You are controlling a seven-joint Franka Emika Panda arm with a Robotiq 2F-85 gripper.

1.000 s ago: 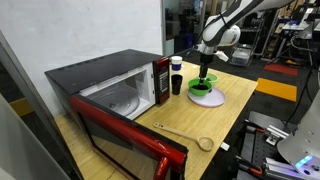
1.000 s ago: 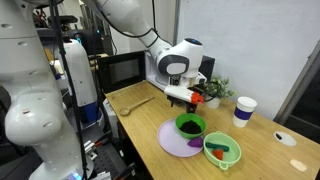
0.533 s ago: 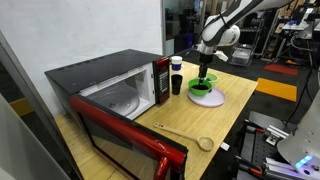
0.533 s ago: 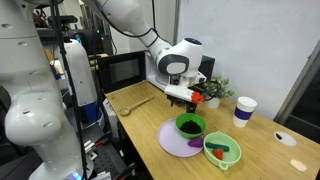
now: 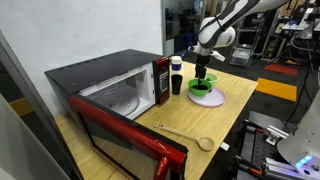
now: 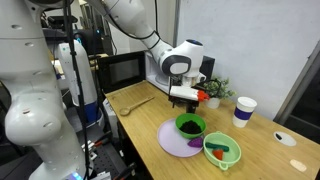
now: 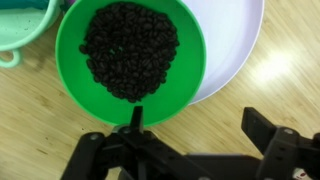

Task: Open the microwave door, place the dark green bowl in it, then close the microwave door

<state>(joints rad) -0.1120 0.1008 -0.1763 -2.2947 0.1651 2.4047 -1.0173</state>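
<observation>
Wide open and empty above the bowl (image 7: 130,60), the tool (image 7: 196,120) could tip it by pinching the rim askew.

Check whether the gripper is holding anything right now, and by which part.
Nothing is held. The gripper is open above the green bowl on the plate, with one finger over the bowl's rim.

We count two bowls: dark green bowl (image 6: 190,126), lime bowl (image 6: 222,152). One each: lavender plate (image 6: 172,143), microwave (image 5: 100,72), wooden spoon (image 5: 204,143), black cup (image 6: 243,110), white cup.
</observation>
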